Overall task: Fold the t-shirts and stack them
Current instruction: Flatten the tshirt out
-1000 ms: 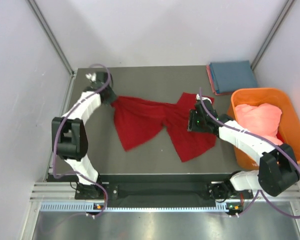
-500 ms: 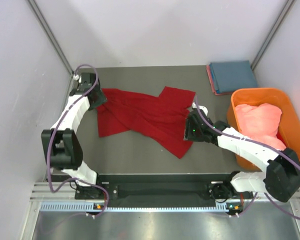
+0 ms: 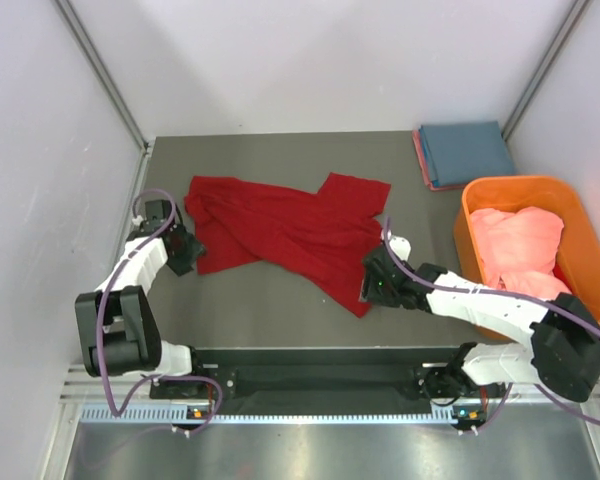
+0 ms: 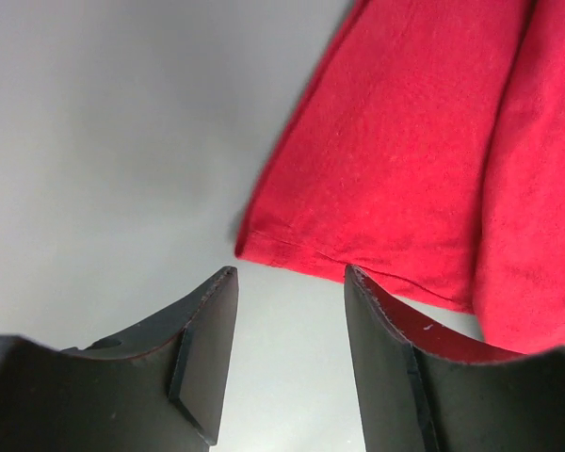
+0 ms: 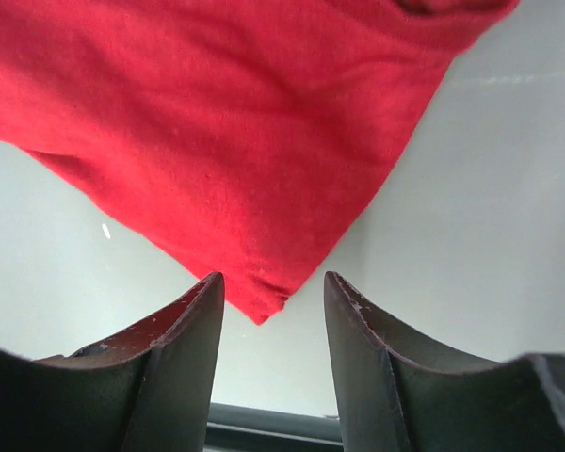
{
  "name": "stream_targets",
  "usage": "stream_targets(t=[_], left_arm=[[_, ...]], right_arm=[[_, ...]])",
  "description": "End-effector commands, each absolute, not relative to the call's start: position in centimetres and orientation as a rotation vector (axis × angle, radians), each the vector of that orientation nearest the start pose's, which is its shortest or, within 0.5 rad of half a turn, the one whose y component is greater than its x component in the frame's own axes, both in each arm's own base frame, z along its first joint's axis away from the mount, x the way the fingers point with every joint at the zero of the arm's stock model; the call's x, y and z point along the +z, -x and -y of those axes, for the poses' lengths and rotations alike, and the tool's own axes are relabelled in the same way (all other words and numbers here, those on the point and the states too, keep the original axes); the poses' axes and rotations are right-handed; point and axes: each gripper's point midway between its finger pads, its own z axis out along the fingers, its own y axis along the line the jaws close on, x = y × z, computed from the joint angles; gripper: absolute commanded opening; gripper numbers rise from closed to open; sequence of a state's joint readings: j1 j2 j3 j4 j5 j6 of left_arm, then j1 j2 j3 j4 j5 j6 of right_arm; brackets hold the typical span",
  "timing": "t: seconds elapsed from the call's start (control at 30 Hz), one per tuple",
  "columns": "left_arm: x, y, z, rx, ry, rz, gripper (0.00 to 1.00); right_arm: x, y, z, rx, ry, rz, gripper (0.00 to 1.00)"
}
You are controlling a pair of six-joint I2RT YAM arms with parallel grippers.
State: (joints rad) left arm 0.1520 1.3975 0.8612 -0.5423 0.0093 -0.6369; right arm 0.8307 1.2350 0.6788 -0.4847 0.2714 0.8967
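T-shirt (image 3: 290, 230) on table (image 3: 280, 155), left of tub (image 3: 515, 184)

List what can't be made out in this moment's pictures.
Top view: red t-shirt lies crumpled; its own folds hide neck and label.
Top view: blue shirt covers a pink one; only an edge shows.
Top view: orange tub wall and right arm hide part of the salmon-pink shirt.
Wrist views: frame edges cut the red t-shirt off.

I have an orange plastic tub (image 3: 520, 187) at the right edge of the dark grey table (image 3: 280, 160). Pale walls (image 3: 330, 60) close the table in behind and on both sides, and a slotted metal rail (image 3: 330, 412) runs along its near edge.
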Motion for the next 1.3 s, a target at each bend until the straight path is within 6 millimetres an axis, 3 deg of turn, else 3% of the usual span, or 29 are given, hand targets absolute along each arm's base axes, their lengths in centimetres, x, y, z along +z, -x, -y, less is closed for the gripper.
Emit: stream_targets(t=[0.0, 0.23, 0.53, 0.67, 0.7, 0.73, 0.8, 0.83, 0.87, 0.9, 1.0, 1.03, 1.07, 1.13, 1.17, 1.27], left_arm=[[6.1, -31.6, -0.6, -0.300, 1.055, -2.403, 0.54], [3.2, -29.9, -0.8, -0.257, 1.125, -2.422, 0.57], [2.1, -30.1, -2.2, -0.159, 1.117, -2.405, 0.51], [1.9, -30.7, -2.2, -0.165, 1.092, -2.411, 0.30], [1.9, -31.0, -2.1, -0.171, 1.089, -2.412, 0.11], [2.0, -31.0, -2.1, -0.175, 1.084, -2.415, 0.03], [2.4, -31.4, -2.1, -0.179, 1.070, -2.410, 0.00], [3.1, -31.5, -2.2, -0.178, 1.056, -2.407, 0.00], [3.6, -31.8, -2.2, -0.179, 1.045, -2.402, 0.00], [4.3, -31.8, -2.3, -0.176, 1.033, -2.405, 0.00], [8.8, -32.6, -3.3, -0.122, 0.949, -2.346, 0.00], [11.7, -33.3, -4.4, -0.073, 0.921, -2.271, 0.00], [12.8, -33.0, -4.7, -0.049, 0.913, -2.258, 0.00], [16.3, -33.2, -5.5, -0.019, 0.876, -2.174, 0.00], [17.1, -33.1, -5.5, -0.020, 0.869, -2.160, 0.00], [19.9, -32.6, -5.4, -0.035, 0.839, -2.115, 0.00]], right_arm=[[5.1, -19.4, -20.5, 0.368, -0.266, -2.541, 0.48], [3.4, -19.0, -20.7, 0.369, -0.286, -2.534, 0.48], [2.5, -18.6, -21.2, 0.387, -0.324, -2.536, 0.48], [2.0, -18.5, -21.4, 0.388, -0.355, -2.535, 0.48], [1.8, -18.5, -21.6, 0.395, -0.353, -2.538, 0.48], [1.7, -18.6, -21.7, 0.398, -0.353, -2.536, 0.47], [1.5, -18.4, -22.3, 0.423, -0.337, -2.547, 0.37], [1.7, -18.6, -22.6, 0.436, -0.324, -2.545, 0.27], [1.9, -18.7, -22.5, 0.418, -0.306, -2.544, 0.03], [2.6, -19.0, -22.2, 0.397, -0.300, -2.525, 0.00], [6.4, -20.1, -19.9, 0.287, -0.275, -2.432, 0.00], [8.0, -20.6, -19.6, 0.284, -0.278, -2.392, 0.00], [8.7, -20.7, -17.6, 0.189, -0.278, -2.364, 0.00], [12.2, -21.0, -16.8, 0.215, -0.294, -2.286, 0.00], [12.9, -20.8, -15.4, 0.157, -0.288, -2.276, 0.00], [17.0, -21.0, -14.4, 0.196, -0.315, -2.193, 0.00]])
